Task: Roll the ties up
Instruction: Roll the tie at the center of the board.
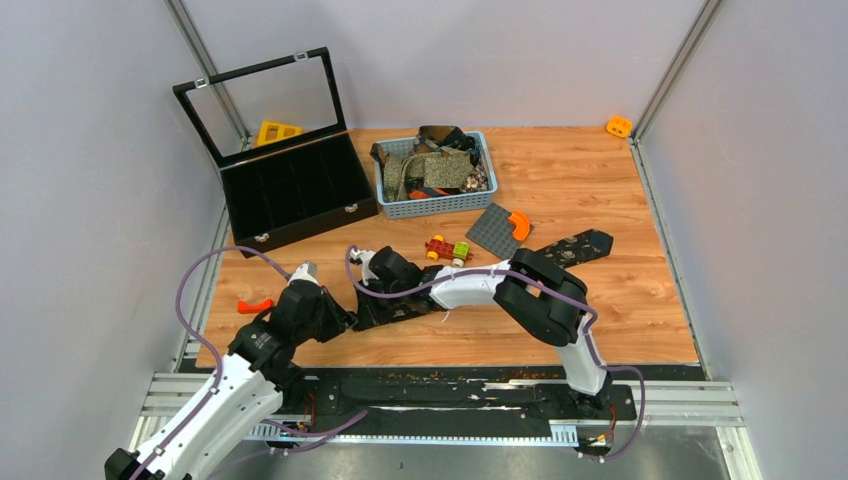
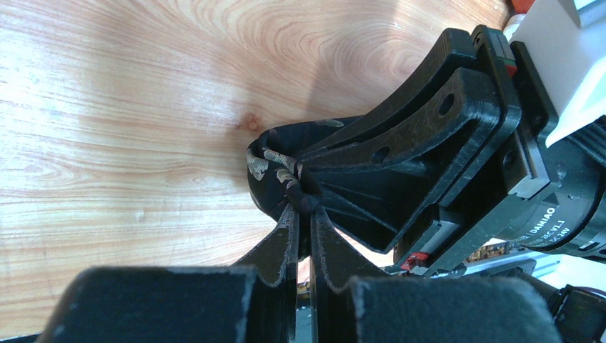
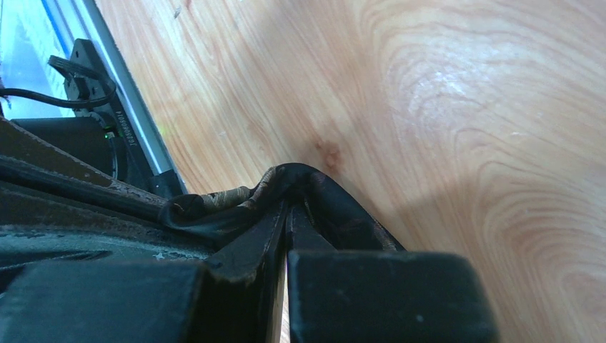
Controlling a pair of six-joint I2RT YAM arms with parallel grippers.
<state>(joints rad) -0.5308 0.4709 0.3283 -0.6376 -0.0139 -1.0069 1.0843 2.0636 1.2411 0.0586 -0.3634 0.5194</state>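
A black tie with a pale print (image 1: 575, 247) lies slantwise on the wooden table, from the right middle down to the near left. Its near end is bunched into a small fold (image 2: 266, 177). My left gripper (image 1: 347, 318) is shut on that fold, its fingertips pinching the fabric (image 2: 304, 206). My right gripper (image 1: 373, 306) comes in from the other side and is shut on the same fold (image 3: 288, 207), where dark cloth (image 3: 336, 211) wraps over the tips. The two grippers nearly touch. More ties are heaped in a blue-grey basket (image 1: 432, 207).
An open black box with a glass lid (image 1: 300, 195) stands at the back left. A grey studded plate (image 1: 495, 232), an orange piece (image 1: 519, 224) and small toy bricks (image 1: 448, 249) lie mid-table. An orange object (image 1: 254, 305) sits at the left edge.
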